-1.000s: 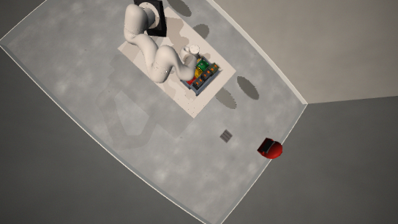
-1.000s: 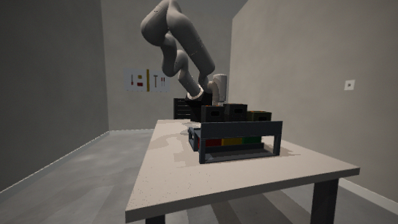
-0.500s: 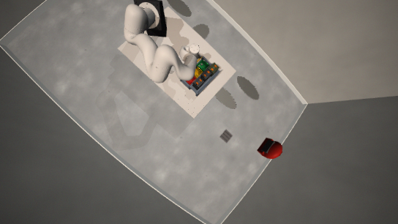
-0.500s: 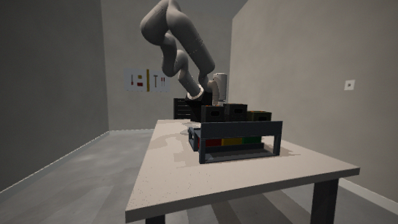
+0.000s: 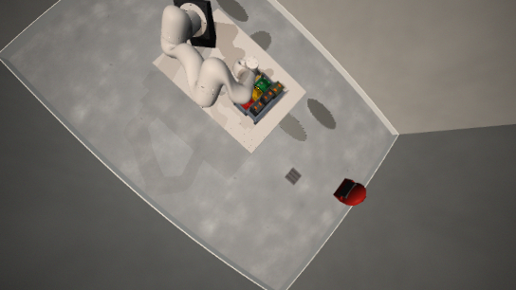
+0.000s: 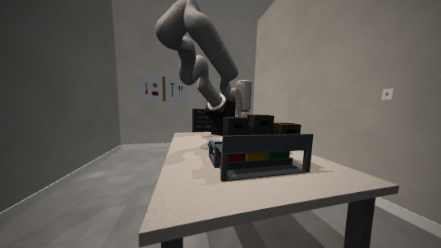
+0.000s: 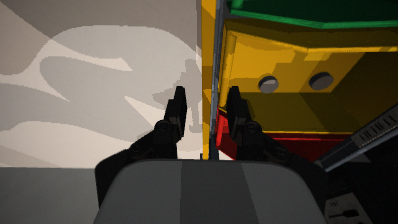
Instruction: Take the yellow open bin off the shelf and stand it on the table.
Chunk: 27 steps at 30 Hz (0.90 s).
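In the wrist view the yellow open bin sits on the shelf between a green bin and a red bin. Two round grey parts lie inside it. My gripper stands half open. Its two black fingers straddle the yellow bin's front wall, with a gap on each side. From the far side, the yellow bin shows on the lower level of the dark shelf. From overhead, the yellow bin shows beside the arm.
Three dark bins stand on the shelf's top level. The shelf stands mid-table, and the table top spreads in front of the open fronts. A red object lies on the floor far off.
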Tool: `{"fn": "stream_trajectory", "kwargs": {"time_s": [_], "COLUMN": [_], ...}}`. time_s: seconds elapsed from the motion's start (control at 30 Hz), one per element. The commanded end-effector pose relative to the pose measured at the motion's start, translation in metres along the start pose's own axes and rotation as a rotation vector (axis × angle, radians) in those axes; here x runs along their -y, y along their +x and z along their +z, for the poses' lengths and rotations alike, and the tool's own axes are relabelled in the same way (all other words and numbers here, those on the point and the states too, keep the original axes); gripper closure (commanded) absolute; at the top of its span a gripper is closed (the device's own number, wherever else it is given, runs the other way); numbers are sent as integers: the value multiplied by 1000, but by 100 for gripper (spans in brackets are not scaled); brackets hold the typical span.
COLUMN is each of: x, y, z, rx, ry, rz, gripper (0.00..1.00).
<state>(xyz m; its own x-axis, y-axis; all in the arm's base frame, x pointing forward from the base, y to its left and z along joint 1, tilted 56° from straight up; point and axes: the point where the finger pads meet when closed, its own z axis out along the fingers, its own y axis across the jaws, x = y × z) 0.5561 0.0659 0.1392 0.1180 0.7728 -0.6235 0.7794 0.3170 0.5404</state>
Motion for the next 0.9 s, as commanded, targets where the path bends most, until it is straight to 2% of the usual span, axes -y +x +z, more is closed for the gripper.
{"fn": "stream_trajectory", "kwargs": {"time_s": [0.0,0.87], "x": [0,0], "y": [0,0], "z": [0,-3], "rx": [0,0], "ry": [-1,-1], "rz": [0,0], "gripper": [53,53]}}
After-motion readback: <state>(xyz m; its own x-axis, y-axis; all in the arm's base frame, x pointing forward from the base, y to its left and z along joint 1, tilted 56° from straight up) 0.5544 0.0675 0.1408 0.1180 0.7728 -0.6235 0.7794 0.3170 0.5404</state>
